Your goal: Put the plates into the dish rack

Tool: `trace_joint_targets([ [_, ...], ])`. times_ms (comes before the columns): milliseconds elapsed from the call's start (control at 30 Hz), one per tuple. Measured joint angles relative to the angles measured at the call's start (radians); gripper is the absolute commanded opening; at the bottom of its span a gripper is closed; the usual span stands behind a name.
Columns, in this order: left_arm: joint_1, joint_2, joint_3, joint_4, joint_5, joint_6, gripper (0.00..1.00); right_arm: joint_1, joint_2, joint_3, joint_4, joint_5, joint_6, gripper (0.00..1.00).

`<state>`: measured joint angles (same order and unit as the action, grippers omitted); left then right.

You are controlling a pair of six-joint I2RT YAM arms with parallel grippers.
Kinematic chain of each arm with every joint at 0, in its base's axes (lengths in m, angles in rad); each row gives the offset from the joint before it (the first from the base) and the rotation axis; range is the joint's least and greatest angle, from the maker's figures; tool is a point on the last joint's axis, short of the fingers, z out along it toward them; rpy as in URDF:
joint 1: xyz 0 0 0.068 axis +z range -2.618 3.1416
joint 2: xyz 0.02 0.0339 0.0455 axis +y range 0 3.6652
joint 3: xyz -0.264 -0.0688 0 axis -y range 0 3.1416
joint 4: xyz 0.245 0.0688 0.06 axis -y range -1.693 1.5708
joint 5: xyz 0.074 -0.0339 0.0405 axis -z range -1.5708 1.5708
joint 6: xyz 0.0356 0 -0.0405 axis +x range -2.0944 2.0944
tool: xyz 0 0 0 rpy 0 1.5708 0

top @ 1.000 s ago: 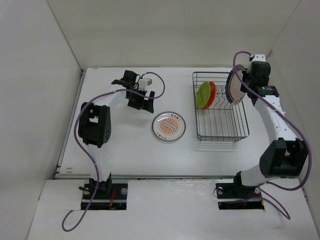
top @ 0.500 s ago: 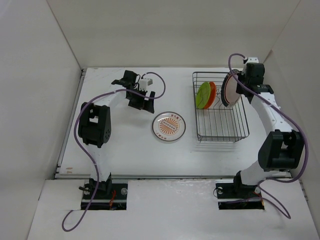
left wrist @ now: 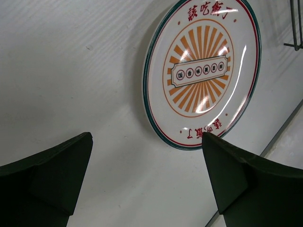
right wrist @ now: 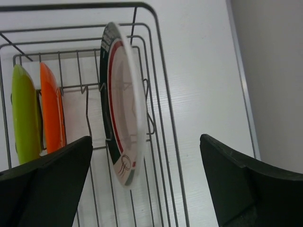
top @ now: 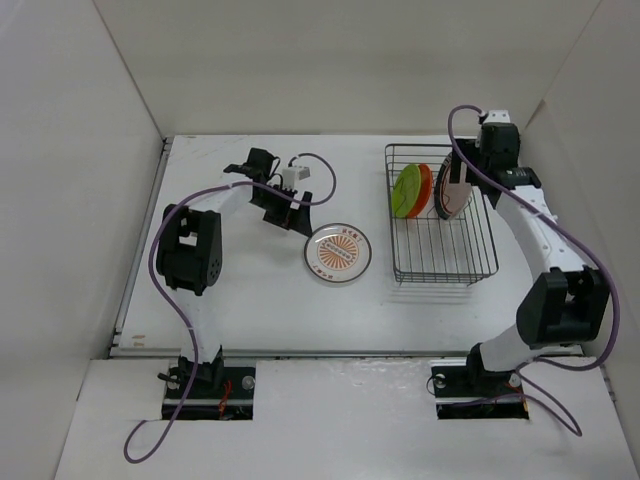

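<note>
The left gripper (top: pixel 298 212) (left wrist: pixel 147 140) hangs over the white table (top: pixel 250 290) with its jaws spread wide and nothing between them. It sits slightly nearer the patterned plate (top: pixel 339 252) (left wrist: pixel 203 75) than it did 1 second ago. That plate lies flat on the table in the same spot, just left of the dish rack (top: pixel 493 240) and apart from it.

Inside the rack, 3 plates stand on edge at the far end. The lime green plate (top: pixel 405 191) (right wrist: pixel 21 116) is leftmost, the orange plate (top: pixel 425 185) (right wrist: pixel 51 113) is just beside it, and the green-and-red-rimmed white plate (top: pixel 452 188) (right wrist: pixel 123 123) is to their right. The first 2 have not shifted. The rimmed plate was held upright over the rack, inside its right rim, 1 second ago and half a second ago; it now stands among the wires near the orange plate.

The right gripper (top: pixel 462 182) (right wrist: pixel 146 141) is above that plate. In the right wrist view its fingers are well apart, with the plate seen beyond the gap between them.
</note>
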<state>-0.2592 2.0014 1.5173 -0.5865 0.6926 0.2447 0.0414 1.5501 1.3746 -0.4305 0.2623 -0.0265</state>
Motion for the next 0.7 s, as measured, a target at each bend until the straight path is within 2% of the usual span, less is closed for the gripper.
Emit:
trace_joint_targets([
  [167,0.000,0.000,-0.020,-0.009,0.039,0.022,0.98,0.004,-0.120,0.019,-0.035,0.054,0.016,0.99],
  [400,-0.016,0.012,-0.027,-0.008,0.061,0.034,0.80,0.032,-0.340,0.024,-0.034,0.028,0.031,0.99],
  [533,-0.042,0.054,-0.027,-0.008,0.066,0.031,0.72,0.033,-0.397,0.013,-0.034,-0.014,0.039,0.99],
  [567,-0.047,0.068,-0.027,-0.006,0.068,0.028,0.64,0.033,-0.410,0.004,-0.032,-0.028,0.042,0.99],
  [633,-0.053,0.082,-0.024,0.001,0.083,0.015,0.61,0.033,-0.430,-0.014,-0.033,-0.058,0.047,0.99],
  [667,-0.055,0.085,-0.024,0.004,0.086,0.010,0.55,0.033,-0.437,-0.024,-0.033,-0.073,0.050,0.99],
  [700,-0.055,0.090,-0.023,0.005,0.088,0.006,0.43,0.033,-0.444,-0.034,-0.034,-0.089,0.052,0.99],
])
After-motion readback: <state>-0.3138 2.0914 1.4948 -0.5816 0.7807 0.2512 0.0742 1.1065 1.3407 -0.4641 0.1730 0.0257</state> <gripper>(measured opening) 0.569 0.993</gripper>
